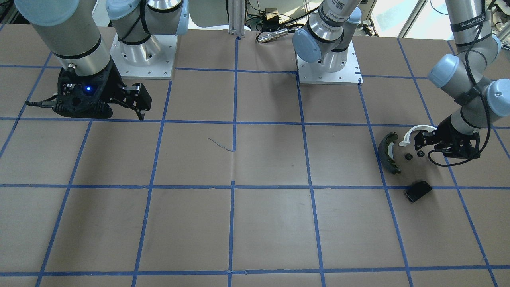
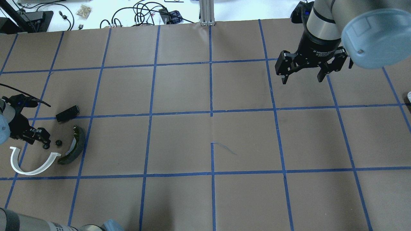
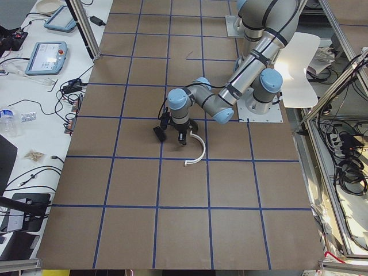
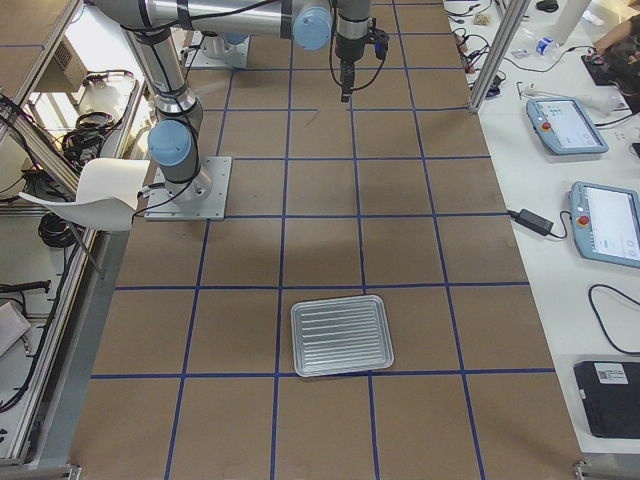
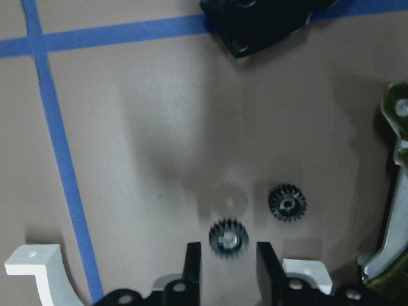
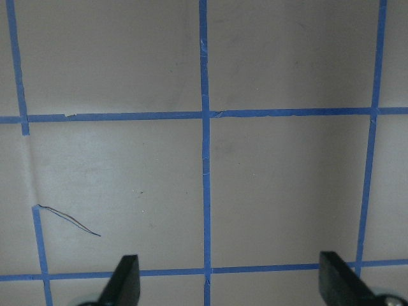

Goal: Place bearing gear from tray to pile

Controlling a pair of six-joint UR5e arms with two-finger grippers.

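Note:
My left gripper (image 5: 228, 261) hangs low over the pile, jaws slightly apart. A small black bearing gear (image 5: 227, 237) sits between its fingertips with a thin gap on each side and looks blurred. A second black gear (image 5: 287, 203) lies on the paper just beside it. Around them lie the dark olive brake shoe (image 2: 75, 146), the white half-ring arc (image 2: 32, 166) and the black flat plate (image 2: 67, 113). The ridged silver tray (image 4: 340, 335) shows whole only in the exterior right view and looks empty. My right gripper (image 2: 301, 78) is open and empty, high over bare paper.
The table is brown paper with a blue tape grid (image 2: 211, 112). A thin pen mark (image 2: 224, 147) is near the middle. Both arm bases (image 1: 328, 67) stand at the robot's edge. Cables and gear (image 2: 144, 12) lie beyond the far edge.

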